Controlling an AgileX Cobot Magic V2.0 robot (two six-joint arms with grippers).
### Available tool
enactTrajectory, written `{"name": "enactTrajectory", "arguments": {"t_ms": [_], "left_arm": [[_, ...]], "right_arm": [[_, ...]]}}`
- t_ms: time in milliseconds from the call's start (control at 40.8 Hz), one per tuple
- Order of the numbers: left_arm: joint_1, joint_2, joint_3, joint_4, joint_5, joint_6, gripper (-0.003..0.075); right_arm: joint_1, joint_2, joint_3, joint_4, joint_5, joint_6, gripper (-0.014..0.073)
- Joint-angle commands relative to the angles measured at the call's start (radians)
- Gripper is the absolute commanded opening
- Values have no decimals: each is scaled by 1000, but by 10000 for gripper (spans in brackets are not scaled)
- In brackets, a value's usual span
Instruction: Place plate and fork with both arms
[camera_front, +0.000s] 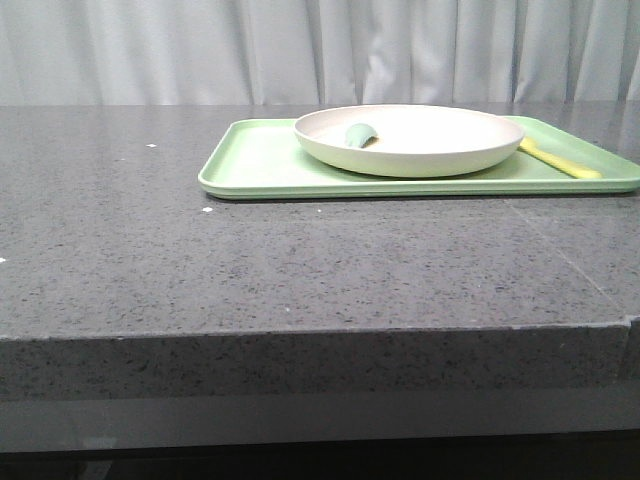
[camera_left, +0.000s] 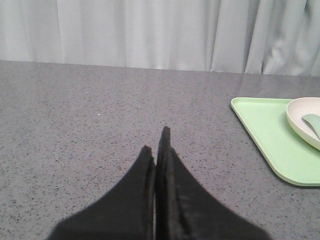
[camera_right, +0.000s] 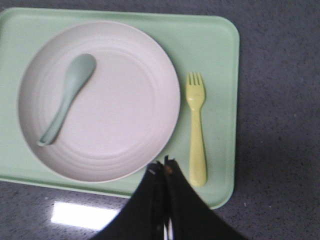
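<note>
Clearly the right gripper (camera_right: 164, 165), fingers pressed together, hangs well above the tray, fork lengthwise beside the plate (camera_right: 100, 100).

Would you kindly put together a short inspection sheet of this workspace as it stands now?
Surface: grey speckled stone table, a few white specks.
Job's things: plate on the green tray; fork on the tray beside the plate, apart from it.
Clutter: teal spoon lying in the plate.
Grippers: left gripper shut, empty, over bare table; right gripper shut, empty, above the tray's edge.
Cables: nothing seen.
Surroundings: pale curtain behind the table.
</note>
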Motion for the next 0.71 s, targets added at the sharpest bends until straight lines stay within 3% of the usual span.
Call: {"name": "enactTrajectory", "arguments": {"t_ms": [0, 147, 539, 686], "left_arm": [[1, 9, -28, 3, -79, 2, -18], [1, 9, -28, 3, -79, 2, -18], [1, 9, -28, 3, -79, 2, -18], [1, 9, -28, 3, -79, 2, -18]], "right_arm": [[19, -123, 16, 24, 18, -26, -111], [37, -270, 196, 24, -75, -34, -111], [37, -801, 922, 13, -593, -148, -111], [37, -991, 1159, 8, -715, -155, -111]]}}
